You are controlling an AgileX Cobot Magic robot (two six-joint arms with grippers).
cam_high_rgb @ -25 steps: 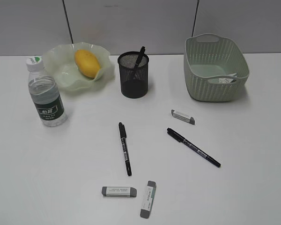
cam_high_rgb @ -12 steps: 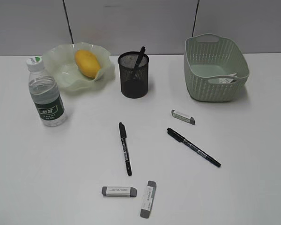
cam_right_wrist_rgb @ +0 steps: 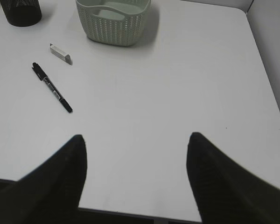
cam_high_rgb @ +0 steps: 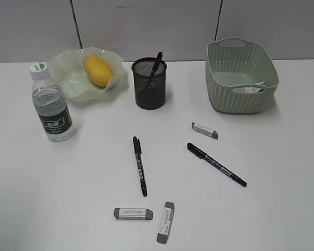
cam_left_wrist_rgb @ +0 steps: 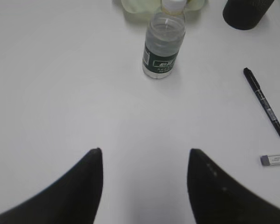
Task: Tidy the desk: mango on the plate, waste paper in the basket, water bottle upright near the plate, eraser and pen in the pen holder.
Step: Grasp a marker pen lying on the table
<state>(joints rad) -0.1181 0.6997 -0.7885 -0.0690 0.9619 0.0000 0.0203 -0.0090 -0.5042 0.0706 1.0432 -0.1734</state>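
The mango (cam_high_rgb: 98, 70) lies on the plate (cam_high_rgb: 68, 78) at the back left. The water bottle (cam_high_rgb: 51, 106) stands upright in front of the plate; it also shows in the left wrist view (cam_left_wrist_rgb: 164, 44). The pen holder (cam_high_rgb: 149, 83) holds one black pen. The basket (cam_high_rgb: 239, 76) has waste paper (cam_high_rgb: 253, 89) inside. Two black pens (cam_high_rgb: 140, 165) (cam_high_rgb: 216, 164) and three grey erasers (cam_high_rgb: 204, 130) (cam_high_rgb: 133, 213) (cam_high_rgb: 166, 222) lie on the desk (cam_high_rgb: 52, 188). My left gripper (cam_left_wrist_rgb: 144, 151) and right gripper (cam_right_wrist_rgb: 136, 136) are open and empty, out of the exterior view.
The right wrist view shows the desk's near edge (cam_right_wrist_rgb: 144, 212) and right edge, with the basket (cam_right_wrist_rgb: 113, 18), an eraser (cam_right_wrist_rgb: 60, 52) and a pen (cam_right_wrist_rgb: 52, 87) far ahead. A grey panelled wall stands behind the desk.
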